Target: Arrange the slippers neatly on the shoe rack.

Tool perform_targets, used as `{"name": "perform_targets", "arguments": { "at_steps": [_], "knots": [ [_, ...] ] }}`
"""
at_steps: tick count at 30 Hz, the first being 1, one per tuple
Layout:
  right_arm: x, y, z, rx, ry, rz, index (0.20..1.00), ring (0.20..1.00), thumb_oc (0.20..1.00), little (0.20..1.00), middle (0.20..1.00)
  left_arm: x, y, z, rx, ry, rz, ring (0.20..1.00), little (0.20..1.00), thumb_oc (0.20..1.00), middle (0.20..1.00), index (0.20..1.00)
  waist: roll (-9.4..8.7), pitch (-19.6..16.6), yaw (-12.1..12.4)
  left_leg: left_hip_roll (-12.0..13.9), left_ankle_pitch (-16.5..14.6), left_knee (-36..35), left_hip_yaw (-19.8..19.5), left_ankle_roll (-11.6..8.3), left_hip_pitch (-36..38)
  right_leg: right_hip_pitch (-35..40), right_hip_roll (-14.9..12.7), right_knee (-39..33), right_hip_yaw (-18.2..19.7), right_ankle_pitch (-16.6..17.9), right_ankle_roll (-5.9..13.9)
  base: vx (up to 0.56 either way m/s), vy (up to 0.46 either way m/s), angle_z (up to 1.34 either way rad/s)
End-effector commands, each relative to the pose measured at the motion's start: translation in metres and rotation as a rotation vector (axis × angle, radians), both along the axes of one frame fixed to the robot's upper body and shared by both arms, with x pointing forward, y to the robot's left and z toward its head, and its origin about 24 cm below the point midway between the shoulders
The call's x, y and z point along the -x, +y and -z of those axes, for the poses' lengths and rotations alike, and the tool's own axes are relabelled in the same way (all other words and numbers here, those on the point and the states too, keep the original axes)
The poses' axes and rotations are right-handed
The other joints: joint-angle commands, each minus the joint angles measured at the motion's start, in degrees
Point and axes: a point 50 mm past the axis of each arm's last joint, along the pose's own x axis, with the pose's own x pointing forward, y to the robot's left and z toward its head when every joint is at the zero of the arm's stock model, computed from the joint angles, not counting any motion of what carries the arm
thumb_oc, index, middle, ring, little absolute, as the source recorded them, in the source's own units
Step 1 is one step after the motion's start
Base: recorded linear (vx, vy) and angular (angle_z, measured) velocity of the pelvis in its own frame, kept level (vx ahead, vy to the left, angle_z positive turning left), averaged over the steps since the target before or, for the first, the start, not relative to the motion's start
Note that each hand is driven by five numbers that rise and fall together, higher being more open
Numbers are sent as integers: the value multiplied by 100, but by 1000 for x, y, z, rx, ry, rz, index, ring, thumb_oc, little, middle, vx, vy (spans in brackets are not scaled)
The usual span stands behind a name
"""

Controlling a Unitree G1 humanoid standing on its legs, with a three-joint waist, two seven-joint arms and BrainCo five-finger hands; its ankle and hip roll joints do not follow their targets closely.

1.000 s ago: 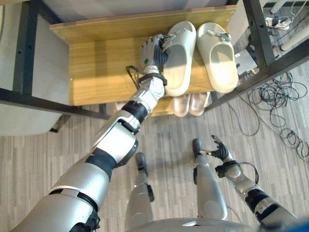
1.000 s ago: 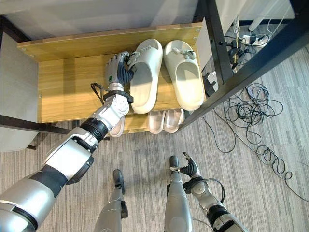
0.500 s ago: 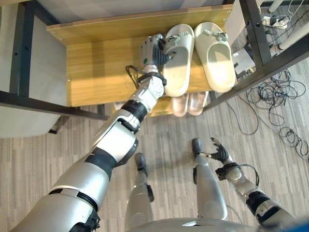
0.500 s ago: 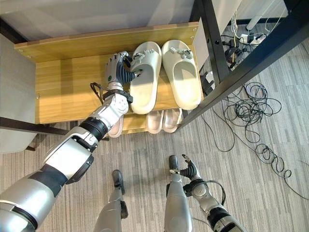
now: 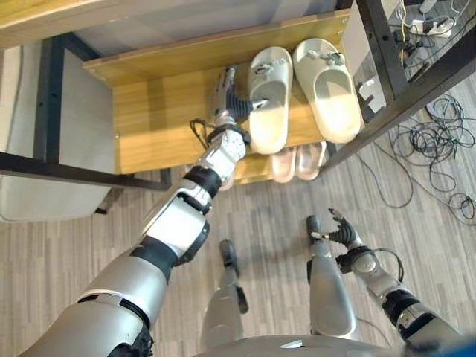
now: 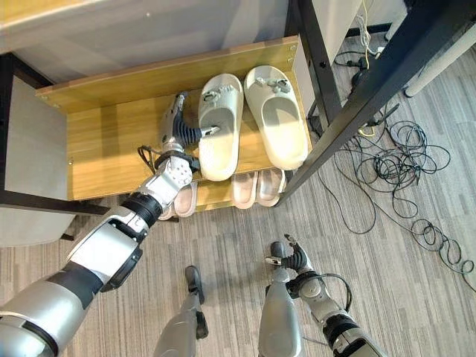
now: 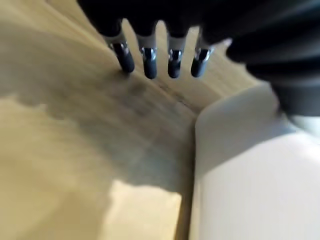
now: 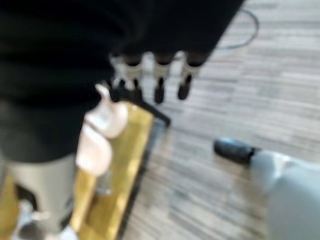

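Two cream slippers lie side by side, toes to the back, on the wooden shelf of the shoe rack: the left slipper and the right slipper. My left hand is open with straight fingers over the bare wood, just left of the left slipper, and its thumb reaches toward that slipper's side. My right hand hangs low over the floor, open and holding nothing.
A pair of pink slippers sits on the lower shelf under the cream pair, with another pink one to its left. A black frame post slants past the rack's right end. Loose cables lie on the floor at right.
My left hand's fingers have uncurled from the left cream slipper's edge and now stand straight beside it. That slipper lies closer to parallel with its mate. The camera has shifted.
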Motion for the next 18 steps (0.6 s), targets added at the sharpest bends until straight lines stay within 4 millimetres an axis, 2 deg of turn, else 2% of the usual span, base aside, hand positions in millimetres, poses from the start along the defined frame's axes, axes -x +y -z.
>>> {"name": "perform_targets", "arguments": {
  "at_steps": [1, 2, 4, 9, 10, 11, 13, 18],
  "knots": [
    [-6, 1, -5, -28, -34, 44, 1000, 1000, 1000, 1000, 1000, 4, 28, 34, 129, 134, -105, 1000, 1000, 1000, 1000, 1000, -1, 170, 178, 445, 14, 18, -413, -205, 92, -286, -328, 1004, -139, -534, 389, -5, 4, 4],
    [-5, 0, -5, -29, -33, 53, 1000, 1000, 1000, 1000, 1000, 4, 27, 32, 138, 113, -88, 1000, 1000, 1000, 1000, 1000, 17, 164, 202, 443, 15, 18, -423, -205, 101, -267, -332, 1011, -146, -549, 381, -6, 7, 10],
    [-3, -2, -3, -33, -21, 75, 1000, 1000, 1000, 1000, 1000, 7, 20, 13, 259, 19, -10, 1000, 1000, 1000, 1000, 1000, 79, 134, 270, 417, 24, 18, -463, -205, 110, -218, -334, 1025, -173, -562, 363, 2, 1, 10],
    [6, -5, 5, -32, 20, 104, 1000, 1000, 1000, 1000, 1000, 19, 8, -13, 538, -92, 196, 1000, 1000, 1000, 1000, 1000, 216, 72, 370, 377, 32, 18, -511, -197, 101, -153, -347, 984, -188, -553, 360, -2, 7, 3],
    [6, -5, 5, -32, 20, 104, 1000, 1000, 1000, 1000, 1000, 19, 8, -13, 538, -92, 196, 1000, 1000, 1000, 1000, 1000, 216, 71, 369, 377, 32, 18, -511, -197, 100, -153, -347, 984, -188, -553, 360, 9, 20, 6],
    [9, -5, 8, -37, 35, 112, 1000, 1000, 1000, 1000, 1000, 24, 8, -26, 605, -145, 259, 1000, 1000, 1000, 1000, 1000, 285, 49, 414, 360, 31, 18, -523, -193, 97, -131, -363, 983, -210, -551, 365, 9, 21, 9],
    [13, -6, 10, -39, 47, 118, 1000, 1000, 1000, 1000, 1000, 29, 10, -35, 663, -185, 308, 1000, 1000, 1000, 1000, 1000, 350, 23, 453, 341, 30, 18, -544, -190, 101, -103, -384, 980, -235, -551, 369, 13, 19, 10],
    [19, -4, 13, -58, 65, 122, 1000, 1000, 1000, 1000, 1000, 42, 21, -32, 733, -190, 391, 1000, 1000, 1000, 1000, 1000, 439, -35, 542, 320, 34, 18, -589, -181, 105, -43, -401, 971, -264, -558, 372, 15, 6, 5]
  ]
}}
